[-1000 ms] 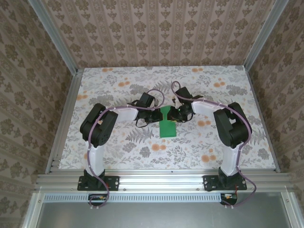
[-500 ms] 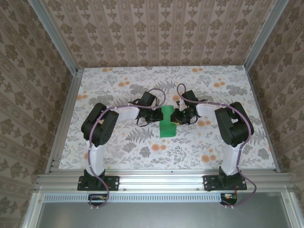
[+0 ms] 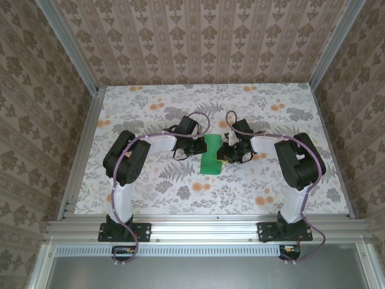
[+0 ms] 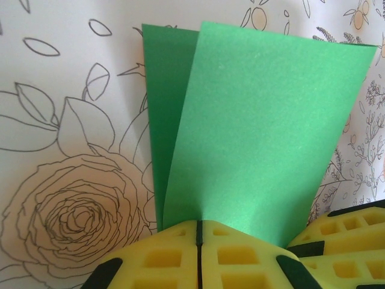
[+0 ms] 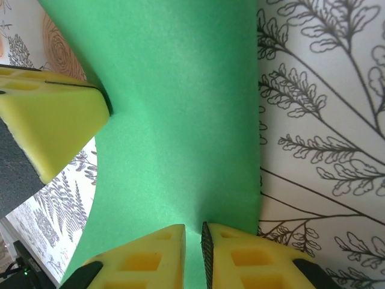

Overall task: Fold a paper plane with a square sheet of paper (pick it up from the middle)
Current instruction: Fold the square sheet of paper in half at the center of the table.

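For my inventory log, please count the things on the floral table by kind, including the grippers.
Thin bright green folded sheet of paper: 1
Yellow-padded two-finger grippers, only the left pinching the sheet: 2 (left gripper, right gripper)
Total: 3

My top camera looks down from behind; both wrist cameras (pressed close) share the green paper (image 4: 264,132).

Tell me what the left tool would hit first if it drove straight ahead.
The left tool is shut on the paper, which lies straight ahead; pushing on would probably drive it into the right tool just beyond, slightly off to one side.
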